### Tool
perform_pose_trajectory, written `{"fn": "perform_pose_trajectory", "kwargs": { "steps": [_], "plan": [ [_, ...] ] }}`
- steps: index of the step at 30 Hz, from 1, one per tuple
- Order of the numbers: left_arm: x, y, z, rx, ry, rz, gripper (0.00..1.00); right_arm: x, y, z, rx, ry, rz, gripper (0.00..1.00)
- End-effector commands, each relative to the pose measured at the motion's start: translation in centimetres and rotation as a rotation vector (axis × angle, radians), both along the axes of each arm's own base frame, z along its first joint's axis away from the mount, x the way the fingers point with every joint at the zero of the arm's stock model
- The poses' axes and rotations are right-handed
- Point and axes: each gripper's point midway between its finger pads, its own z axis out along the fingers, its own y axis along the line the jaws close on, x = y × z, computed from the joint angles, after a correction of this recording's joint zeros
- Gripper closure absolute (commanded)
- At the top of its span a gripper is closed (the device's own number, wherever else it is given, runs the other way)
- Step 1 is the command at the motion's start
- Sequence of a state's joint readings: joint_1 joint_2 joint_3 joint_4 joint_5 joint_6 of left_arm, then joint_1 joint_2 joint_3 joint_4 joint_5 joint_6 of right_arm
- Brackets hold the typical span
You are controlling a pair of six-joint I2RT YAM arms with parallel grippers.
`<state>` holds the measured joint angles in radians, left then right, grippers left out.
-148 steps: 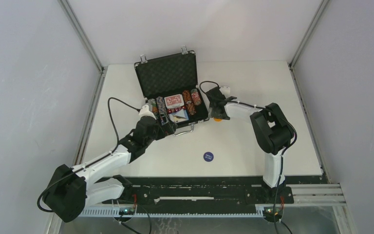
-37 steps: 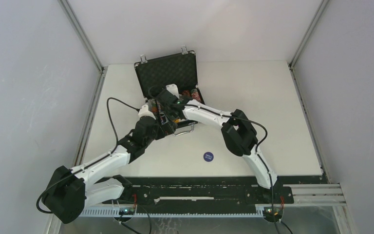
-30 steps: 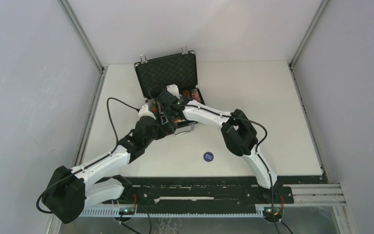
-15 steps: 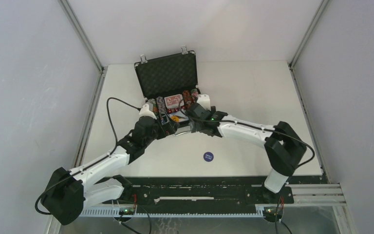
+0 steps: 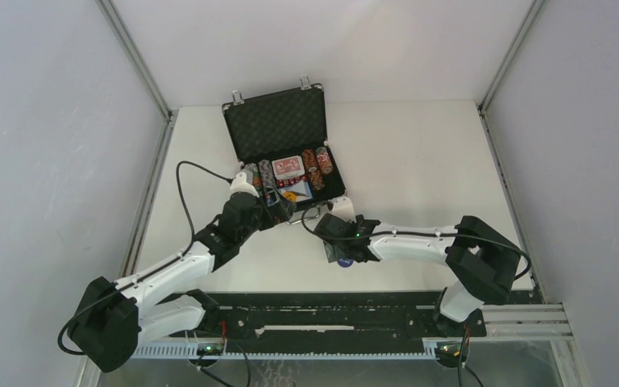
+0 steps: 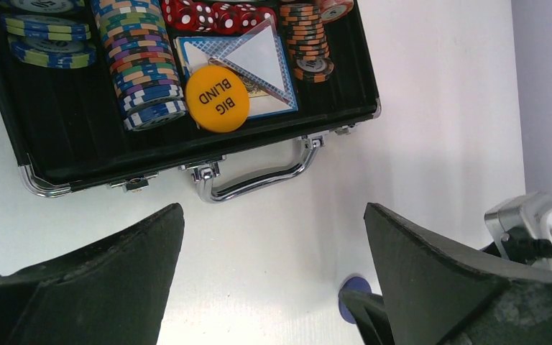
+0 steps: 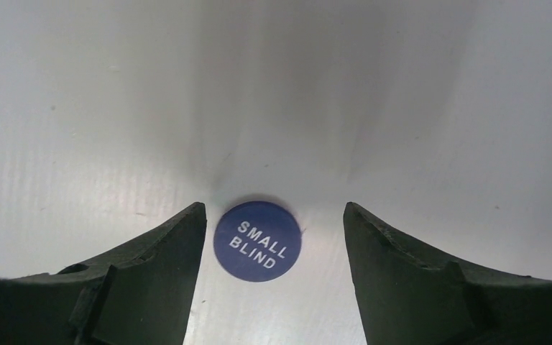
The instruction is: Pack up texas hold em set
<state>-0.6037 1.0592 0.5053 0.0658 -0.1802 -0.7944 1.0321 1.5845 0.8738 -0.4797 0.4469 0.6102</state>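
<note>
Briefcase (image 5: pixel 278 121) open on the counter (image 5: pixel 419 161), toward 12 o'clock of its middle. Long axis runs 9 to 3, the 3 o'clock end swung slightly away. Lid upright on the 12 o'clock side, silver handle (image 6: pixel 259 180) pointing to 6. Black shell, silver trim, grey egg-crate foam in the lid. The tray holds rows of striped chips (image 6: pixel 140 65), red dice (image 6: pixel 208 14), a blue card deck (image 6: pixel 259 79) and an orange "BIG BLIND" disc (image 6: pixel 218 99) lying partly on that deck. A blue "SMALL BLIND" disc (image 7: pixel 257 240) lies flat on the counter at 5 o'clock from the case, well apart from it. Right pincer (image 7: pixel 273 207) is low over this disc, fingers apart on either side of it; contact cannot be told. Left pincer (image 6: pixel 273 208) spread fully wide, holding nothing, hanging just on the 9 o'clock side of the handle.
</note>
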Motion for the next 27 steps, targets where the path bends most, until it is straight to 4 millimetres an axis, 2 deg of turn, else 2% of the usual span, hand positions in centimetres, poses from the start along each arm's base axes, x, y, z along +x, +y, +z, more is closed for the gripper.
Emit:
{"fn": "perform_pose_trajectory", "kwargs": {
  "steps": [1,6,17,27],
  "plan": [
    [0.6,0.3,1.5,-0.013,-0.055,0.020,0.00,-0.1,1.7,1.0,0.076,-0.040,-0.015,0.21],
    [0.6,0.5,1.6,-0.007,-0.060,0.027,0.00,-1.1,2.0,0.1,0.052,-0.020,0.008,0.21],
    [0.6,0.7,1.5,-0.001,-0.058,0.034,0.00,-3.2,0.8,-2.4,-0.005,0.036,0.004,0.21],
    [0.7,0.7,1.2,0.007,-0.052,0.033,0.00,-4.7,1.3,-1.9,0.039,0.051,0.046,0.23]
  ]
}}
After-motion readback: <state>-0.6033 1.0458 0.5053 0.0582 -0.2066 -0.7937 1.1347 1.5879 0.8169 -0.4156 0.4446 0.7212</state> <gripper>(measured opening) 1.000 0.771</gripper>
